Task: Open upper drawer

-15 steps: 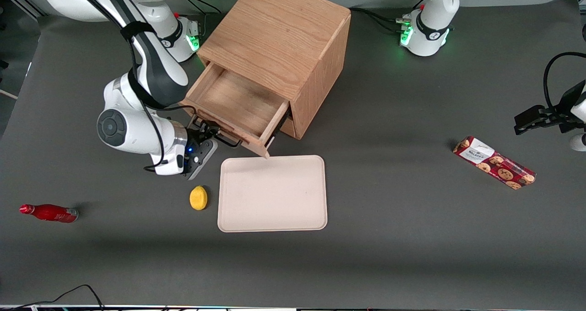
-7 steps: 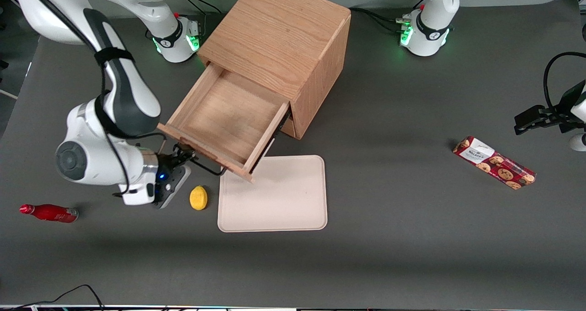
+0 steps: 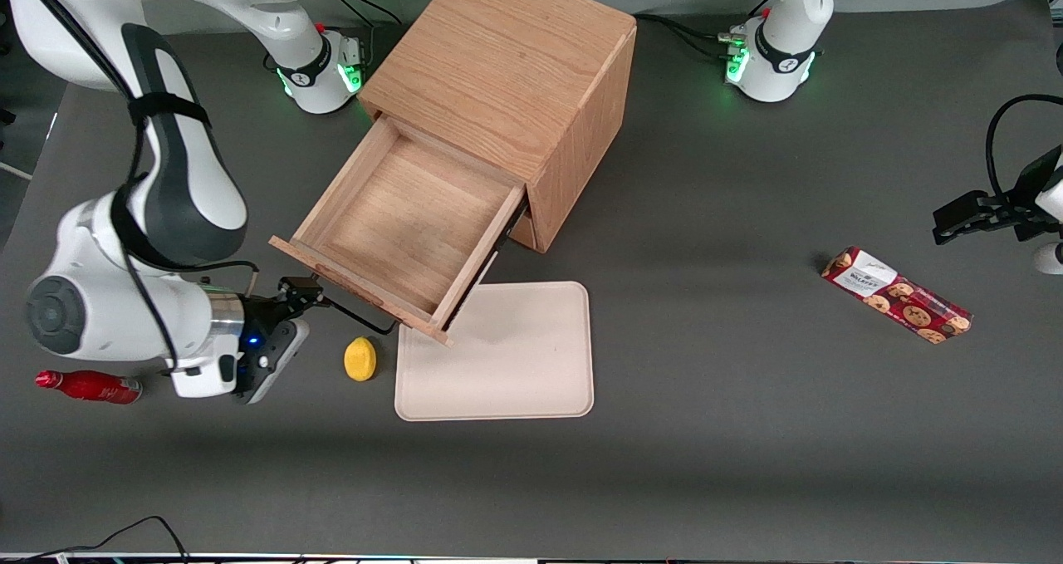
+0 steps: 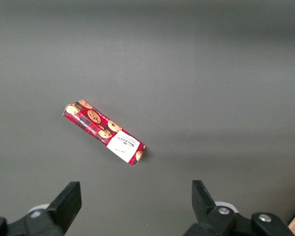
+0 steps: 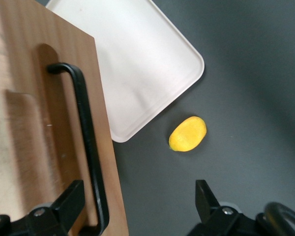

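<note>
The upper drawer [image 3: 407,232] of the light oak cabinet [image 3: 507,57] is pulled far out, and its shallow wooden tray shows nothing inside. Its wooden front [image 5: 39,123] carries a thin black bar handle [image 5: 86,142], which also shows under the drawer's front edge [image 3: 357,319]. My right gripper [image 3: 292,291] hangs in front of the drawer at the handle's end toward the working arm. The gripper [image 5: 137,201] is open: one finger [image 5: 71,199] sits against the drawer front beside the bar, the other finger [image 5: 202,196] hangs over bare table. The lower drawer is hidden beneath the upper one.
A beige tray [image 3: 515,365] lies in front of the cabinet, with the drawer's corner overhanging its edge. A yellow lemon [image 3: 360,359] rests beside the tray, near my gripper. A red bottle [image 3: 87,386] lies at the working arm's end, a cookie box [image 3: 895,295] toward the parked arm's.
The drawer slid much farther out of the cabinet as my arm drew away from it. The gripper, earlier on the handle, now stands at the handle's end with fingers apart.
</note>
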`<state>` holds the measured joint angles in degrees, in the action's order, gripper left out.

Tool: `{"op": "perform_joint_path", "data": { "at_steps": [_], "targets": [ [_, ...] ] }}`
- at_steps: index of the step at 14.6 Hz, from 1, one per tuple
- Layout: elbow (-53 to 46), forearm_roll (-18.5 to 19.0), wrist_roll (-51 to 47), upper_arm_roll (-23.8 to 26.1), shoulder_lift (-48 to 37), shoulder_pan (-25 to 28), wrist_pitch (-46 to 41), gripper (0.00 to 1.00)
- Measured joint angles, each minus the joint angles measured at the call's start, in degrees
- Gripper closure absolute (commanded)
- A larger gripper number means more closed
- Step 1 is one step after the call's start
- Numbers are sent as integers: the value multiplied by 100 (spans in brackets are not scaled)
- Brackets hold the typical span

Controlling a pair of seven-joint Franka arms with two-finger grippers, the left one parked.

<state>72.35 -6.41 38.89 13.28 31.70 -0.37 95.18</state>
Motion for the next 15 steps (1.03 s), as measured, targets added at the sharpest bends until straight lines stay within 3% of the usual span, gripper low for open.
{"op": "perform_joint_path", "data": {
  "at_steps": [3, 7, 11, 15],
  "targets": [
    [-490, 7, -234, -3, -336, 16, -536, 0],
    [-244, 40, -2543, -8, -1776, 19, -1614, 0],
    [1910, 151, -4227, -102, -3698, 20, -1618, 0],
    [3539, 304, -4310, -1083, -4849, -11, -1235, 0]
  ]
}}
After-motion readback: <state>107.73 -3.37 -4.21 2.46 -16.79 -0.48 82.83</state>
